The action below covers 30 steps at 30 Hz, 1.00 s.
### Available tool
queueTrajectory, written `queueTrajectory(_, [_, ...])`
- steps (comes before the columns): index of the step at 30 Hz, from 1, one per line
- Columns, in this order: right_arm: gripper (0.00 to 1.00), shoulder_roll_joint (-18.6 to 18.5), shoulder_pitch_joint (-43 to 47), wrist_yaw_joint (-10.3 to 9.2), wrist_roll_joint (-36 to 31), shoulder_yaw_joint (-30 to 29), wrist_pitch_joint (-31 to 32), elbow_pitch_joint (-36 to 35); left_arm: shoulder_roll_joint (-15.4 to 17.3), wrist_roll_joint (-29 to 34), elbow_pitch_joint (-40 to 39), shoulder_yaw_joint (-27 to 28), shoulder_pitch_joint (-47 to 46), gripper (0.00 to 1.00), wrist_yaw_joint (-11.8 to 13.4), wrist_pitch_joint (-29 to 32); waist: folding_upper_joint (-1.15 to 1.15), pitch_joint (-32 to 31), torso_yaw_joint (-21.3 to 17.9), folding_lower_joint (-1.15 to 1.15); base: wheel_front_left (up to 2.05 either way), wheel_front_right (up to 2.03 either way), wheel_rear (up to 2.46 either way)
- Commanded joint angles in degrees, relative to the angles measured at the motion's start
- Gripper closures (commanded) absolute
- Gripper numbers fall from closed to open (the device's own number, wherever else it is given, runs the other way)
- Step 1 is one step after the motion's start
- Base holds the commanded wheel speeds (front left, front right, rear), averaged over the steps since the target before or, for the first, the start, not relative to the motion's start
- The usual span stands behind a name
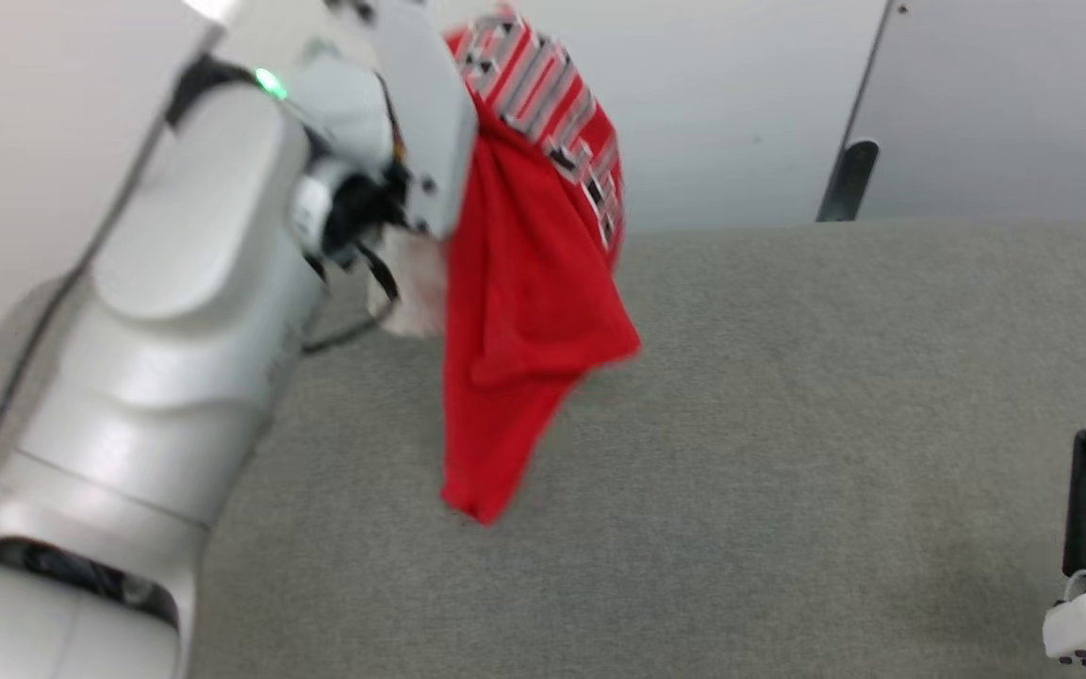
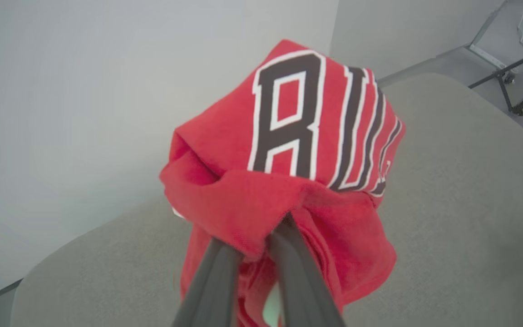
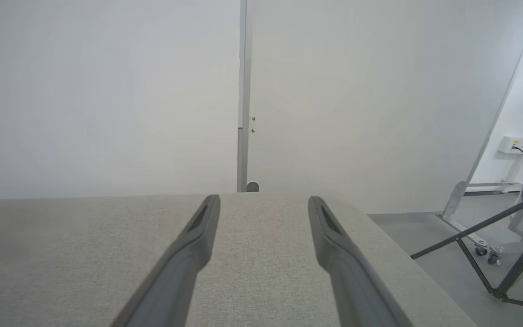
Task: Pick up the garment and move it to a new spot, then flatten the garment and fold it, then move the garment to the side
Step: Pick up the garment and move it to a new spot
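Pinching left claw (image 2: 254, 236) nearly closed on a bunched fold of the shirt (image 1: 524, 311); shirt hangs below it in a limp drape, lowest tip near or just touching the table (image 1: 835, 424), can't tell which; soft red knit jersey, black white-edged block letters, pale patch on the claw side, likely a sleeve; looks light and floppy, will sag and twist, not slippery; for flattening, better holds are probably shoulders or hem corners, one per claw; table top grey, woven, flat, rounded edge; well apart to its right, right claw (image 3: 263, 202) wide open, holding nothing, long dark tapered fingers over the table.
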Motion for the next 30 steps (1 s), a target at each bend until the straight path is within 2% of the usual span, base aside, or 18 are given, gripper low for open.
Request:
queueTrajectory(1, [0.0, 0.6, 0.4, 0.0, -0.3, -0.9, 0.1, -0.4, -0.6, 0.0, -1.8, -0.7, 2.5, 1.0, 1.5, 1.2, 0.0, 1.4, -1.7, 0.0, 0.0, 0.0, 0.0])
queueTrajectory(9, [0.0, 2.4, -0.6, 0.0, -0.4, -0.8, -0.1, 0.4, -2.4, -0.7, -6.3, -4.1, 11.3, 1.0, 5.4, 6.5, 0.0, 3.9, -3.7, 0.0, 0.0, 0.0, 0.0])
queueTrajectory(15, [0.0, 3.1, -2.4, 0.0, 0.1, 1.1, -0.6, 2.6, -3.2, -1.7, -5.0, -5.9, 17.6, 1.0, 7.1, 8.6, 0.0, 5.7, -5.1, 0.0, 0.0, 0.0, 0.0])
queueTrajectory(20, [0.0, 3.3, -4.3, -0.01, 0.5, 2.3, -1.1, 5.0, -3.6, -2.7, -2.4, -6.0, 20.6, 1.0, 7.8, 8.7, 0.0, 6.5, -5.9, 0.0, 0.0, 0.0, 0.0])
queueTrajectory(24, [0.0, 3.4, -5.4, 0.0, 0.4, 2.7, -1.5, 6.2, -4.1, -3.6, -0.5, -6.2, 21.3, 1.0, 7.1, 9.5, 0.0, 6.5, -5.5, 0.0, 0.0, 0.0, 0.0])
queueTrajectory(25, [0.0, 3.4, -5.6, 0.0, 0.3, 2.6, -1.6, 6.3, -4.2, -3.8, -0.1, -6.3, 21.0, 0.84, 6.7, 9.5, 0.0, 6.4, -5.2, 0.0, 0.0, 0.0, 0.0])
queueTrajectory(26, [0.0, 3.4, -5.7, -0.01, 0.2, 2.6, -1.5, 6.5, -4.4, -4.3, 0.1, -6.1, 20.8, 0.6, 6.4, 9.7, 0.0, 6.2, -5.0, 0.0, 0.0, 0.0, 0.0])
queueTrajectory(27, [0.0, 3.2, -5.8, 0.0, 0.2, 2.8, -1.6, 6.7, -4.4, -4.5, 0.2, -5.9, 20.5, 0.16, 6.2, 10.0, 0.0, 6.0, -4.7, 0.0, 0.0, 0.0, 0.0])
queueTrajectory(28, [0.0, 2.9, -5.8, 0.0, 0.2, 2.8, -1.6, 6.9, -4.4, -4.8, 0.2, -5.9, 20.2, 0.0, 5.7, 10.4, 0.0, 5.6, -4.3, 0.0, 0.0, 0.0, 0.0])
queueTrajectory(30, [0.0, 2.3, -5.4, 0.0, 0.3, 3.2, -1.6, 7.3, -3.8, -5.6, -0.1, -5.8, 19.9, 0.0, 4.6, 11.6, 0.0, 4.0, -3.1, 0.0, 0.0, 0.0, 0.0])
